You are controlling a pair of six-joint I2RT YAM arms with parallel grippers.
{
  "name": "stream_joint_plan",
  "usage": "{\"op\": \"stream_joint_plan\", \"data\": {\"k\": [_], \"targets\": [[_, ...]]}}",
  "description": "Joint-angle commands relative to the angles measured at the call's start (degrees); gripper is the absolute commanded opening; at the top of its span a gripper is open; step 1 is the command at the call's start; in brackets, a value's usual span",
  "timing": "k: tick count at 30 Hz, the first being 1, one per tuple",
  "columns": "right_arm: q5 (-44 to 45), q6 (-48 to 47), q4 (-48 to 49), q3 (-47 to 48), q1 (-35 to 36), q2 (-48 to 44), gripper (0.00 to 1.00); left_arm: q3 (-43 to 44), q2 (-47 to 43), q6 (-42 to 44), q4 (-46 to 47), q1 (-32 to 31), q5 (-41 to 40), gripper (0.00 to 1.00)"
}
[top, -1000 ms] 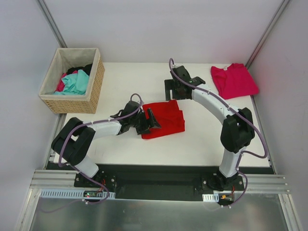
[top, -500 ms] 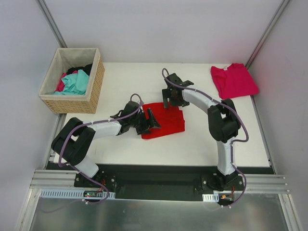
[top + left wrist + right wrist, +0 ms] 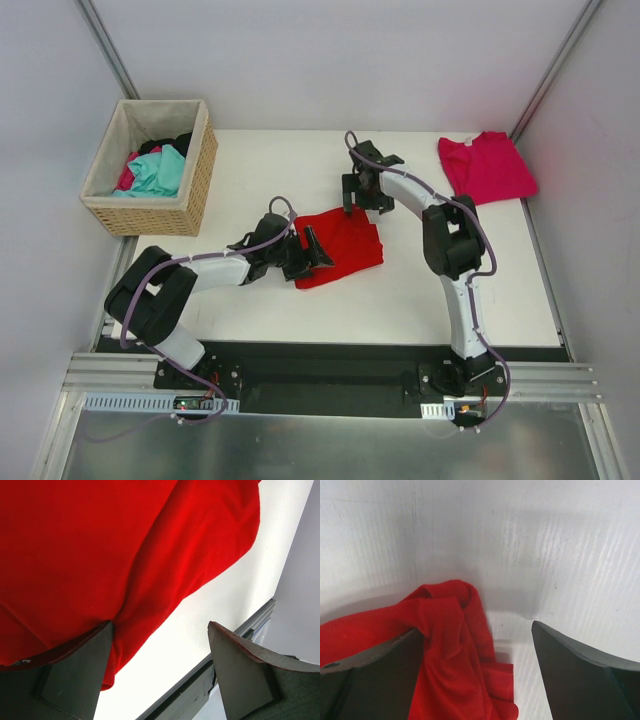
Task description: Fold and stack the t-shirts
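White table (image 3: 260, 170) between grey walls, seen from above. Two shirts on it: red shirt (image 3: 345, 250), folded to a rough square, near the middle; pink shirt (image 3: 487, 168), also folded, at the 2 o'clock corner, well apart from the red. One wicker basket (image 3: 195, 190) at 10 o'clock, with teal, pink and black cloth inside. Two arms. Left arm (image 3: 200, 272) folded low at 8 o'clock, forearm stretched toward 3 o'clock, left claw (image 3: 322, 248) at the red shirt's 9 o'clock edge. Right arm (image 3: 455, 250) rising from 5 o'clock, bent over toward 11 o'clock, right claw (image 3: 363, 207) at the red shirt's 12 o'clock edge.

From the left wrist: red shirt (image 3: 100, 545) filling 9 through 1 o'clock, bare table (image 3: 220, 590) at 3 o'clock. Left claw (image 3: 159, 630) spread wide, clamped on nothing. Tip of the 7 o'clock finger over the cloth, near the hem; 5 o'clock finger over bare table, clear of the cloth.

From the right wrist: white table (image 3: 545, 545) across the top, one bunched corner of the red shirt (image 3: 445, 645) at 7 o'clock. Right claw (image 3: 477, 630) spread wide, gripping nothing. Crumpled cloth against the 8 o'clock finger and partly in the gap; 4 o'clock finger apart from it.
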Motion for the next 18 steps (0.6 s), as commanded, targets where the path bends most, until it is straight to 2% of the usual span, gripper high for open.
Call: {"op": "stream_joint_plan", "data": {"k": [1, 4, 8, 11, 15, 18], "targets": [[2.65, 0.14, -0.62, 3.67, -1.25, -0.83, 0.90, -1.70, -0.66, 0.25, -3.04, -0.70, 0.41, 0.77], [2.83, -0.30, -0.98, 2.80, -1.25, -4.17, 0.90, -1.43, -1.53, 0.17, -3.04, -0.70, 0.50, 0.77], [4.14, -1.96, -1.76, 2.44, -1.42, -13.29, 0.90, -0.21, -3.64, 0.69, -4.00, -0.70, 0.67, 0.78], [1.87, -1.53, -1.77, 2.27, -4.40, -19.27, 0.91, 0.76, -5.75, 1.48, -5.14, -0.70, 0.67, 0.78], [3.08, -3.02, -1.24, 3.05, -10.37, -21.67, 0.91, 1.73, -8.47, 2.28, -7.16, -0.70, 0.50, 0.79], [5.63, -3.46, -0.98, 3.67, -14.68, -20.19, 0.93, 2.43, -10.23, 2.72, -8.22, -0.70, 0.85, 0.82]]}}
